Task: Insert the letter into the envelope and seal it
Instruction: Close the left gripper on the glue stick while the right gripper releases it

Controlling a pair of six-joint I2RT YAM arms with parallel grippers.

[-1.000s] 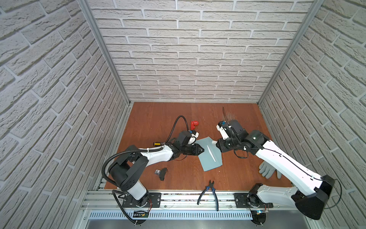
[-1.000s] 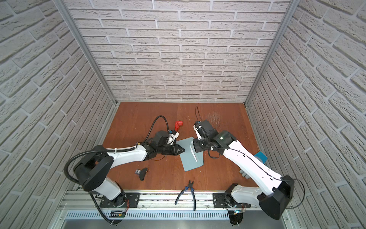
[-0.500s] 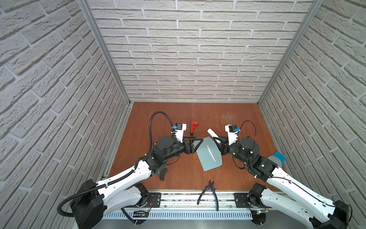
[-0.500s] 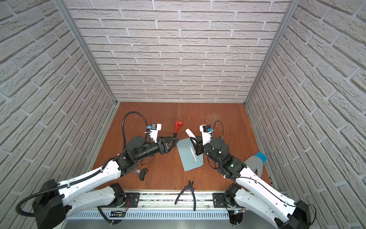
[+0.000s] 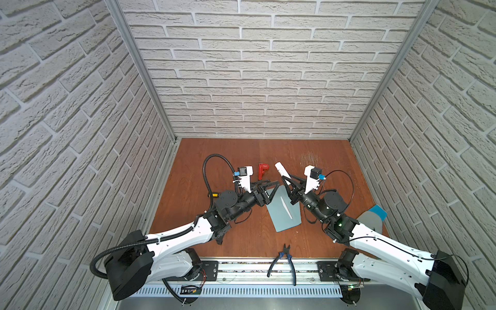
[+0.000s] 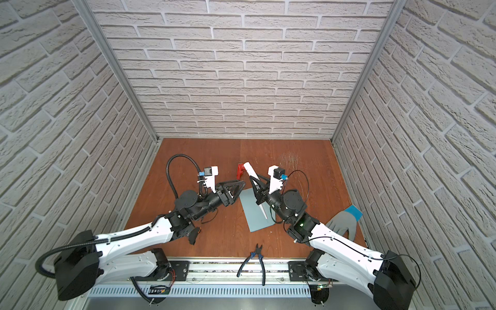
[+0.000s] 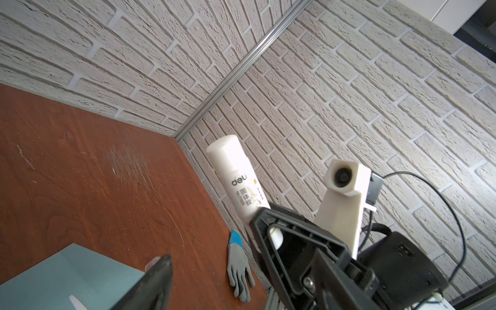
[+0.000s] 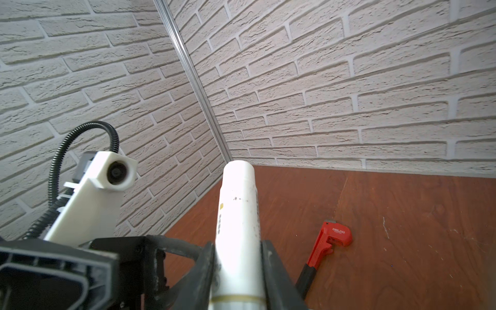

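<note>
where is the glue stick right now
In both top views the glue stick is held up near mid-table in the right gripper's jaws, over the envelope's far end, just right of the red wrench.

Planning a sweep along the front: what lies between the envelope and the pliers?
Nothing: only bare table separates the envelope and the pliers, seen in both top views.

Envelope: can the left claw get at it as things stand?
Probably yes. The left claw is open, hovering by the far left corner of the envelope with nothing between. The right claw, shut on the glue stick, is near the far right corner.
</note>
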